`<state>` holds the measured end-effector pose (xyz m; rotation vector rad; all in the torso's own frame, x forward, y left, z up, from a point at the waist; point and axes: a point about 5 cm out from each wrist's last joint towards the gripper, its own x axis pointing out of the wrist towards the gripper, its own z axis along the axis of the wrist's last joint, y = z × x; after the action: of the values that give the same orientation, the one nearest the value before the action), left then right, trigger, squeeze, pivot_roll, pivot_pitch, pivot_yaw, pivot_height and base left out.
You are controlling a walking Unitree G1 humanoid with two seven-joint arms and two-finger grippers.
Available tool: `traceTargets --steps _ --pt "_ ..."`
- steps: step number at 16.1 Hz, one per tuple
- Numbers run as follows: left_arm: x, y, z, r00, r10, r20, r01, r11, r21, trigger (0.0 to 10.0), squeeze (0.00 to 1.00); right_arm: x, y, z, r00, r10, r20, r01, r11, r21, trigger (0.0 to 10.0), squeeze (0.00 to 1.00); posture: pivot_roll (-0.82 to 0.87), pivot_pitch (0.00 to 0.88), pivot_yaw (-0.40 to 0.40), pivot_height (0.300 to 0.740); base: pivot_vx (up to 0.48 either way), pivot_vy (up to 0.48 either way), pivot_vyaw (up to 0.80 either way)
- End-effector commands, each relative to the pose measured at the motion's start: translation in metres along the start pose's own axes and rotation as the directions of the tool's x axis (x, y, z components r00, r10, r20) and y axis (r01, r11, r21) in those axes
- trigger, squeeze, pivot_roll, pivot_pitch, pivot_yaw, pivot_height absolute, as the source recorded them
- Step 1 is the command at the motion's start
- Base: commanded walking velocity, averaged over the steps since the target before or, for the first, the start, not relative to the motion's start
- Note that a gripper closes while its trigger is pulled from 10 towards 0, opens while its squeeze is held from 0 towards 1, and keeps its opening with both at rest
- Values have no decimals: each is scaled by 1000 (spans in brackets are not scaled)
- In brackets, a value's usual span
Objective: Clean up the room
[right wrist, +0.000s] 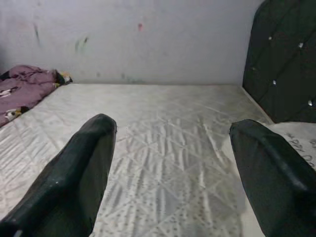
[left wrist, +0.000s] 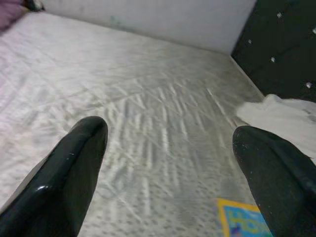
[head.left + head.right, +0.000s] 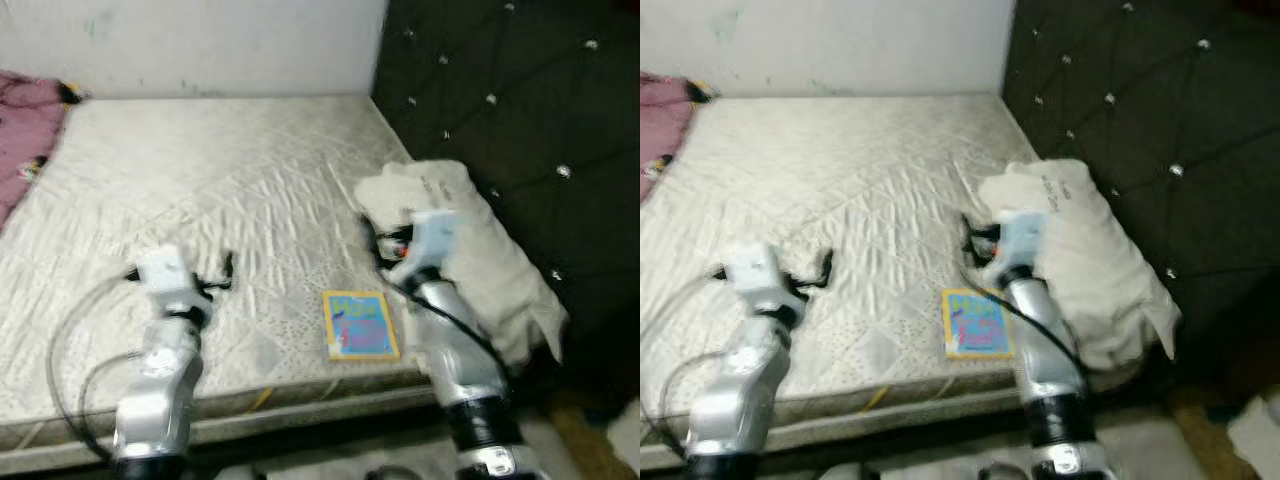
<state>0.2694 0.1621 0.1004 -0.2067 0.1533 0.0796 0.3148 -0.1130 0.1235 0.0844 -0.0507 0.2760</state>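
book [image 3: 360, 325] between both claws, on mattress [image 3: 230, 180] | left claw [image 3: 215, 273] apart | right claw [image 3: 383, 243] apart, pillow [image 3: 480, 250] beside it

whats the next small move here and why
Probably lower the right hand toward the book. The book lies flat near the mattress edge, between the arms and nearer the right one; both hands are open and hold nothing.

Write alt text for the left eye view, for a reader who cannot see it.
Two silver robot arms reach over a bare quilted mattress, the left gripper and right gripper both open. A small colourful book lies near the front edge between them, a white pillow against the dark tufted headboard, purple cloth far left.
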Motion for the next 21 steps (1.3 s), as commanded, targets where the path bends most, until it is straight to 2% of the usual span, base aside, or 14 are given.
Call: traceTargets --steps 1,10,17,21 --pt "2 -9 1 1000 -19 0 19 1000 -14 10000 0 0 -9 2 1000 -13 -3 13 999 -31 10000 0 15 0 -9 740 0 480 0" --pt "2 -11 1 1000 -23 1 23 999 -34 10000 0 0 -11 0 1000 -19 -22 19 1000 3 10000 0 10 0 -19 740 0 480 0" --pt "1 -10 1 1000 -17 -1 17 999 -42 10000 0 -1 -11 0 1000 1 -26 -2 999 -34 10000 0 5 2 -19 740 0 480 0" --pt "1 -12 0 1000 -24 -4 24 999 -43 10000 0 -4 -12 -2 1000 1 -31 -2 999 -48 10000 0 -1 0 -9 740 0 480 584"
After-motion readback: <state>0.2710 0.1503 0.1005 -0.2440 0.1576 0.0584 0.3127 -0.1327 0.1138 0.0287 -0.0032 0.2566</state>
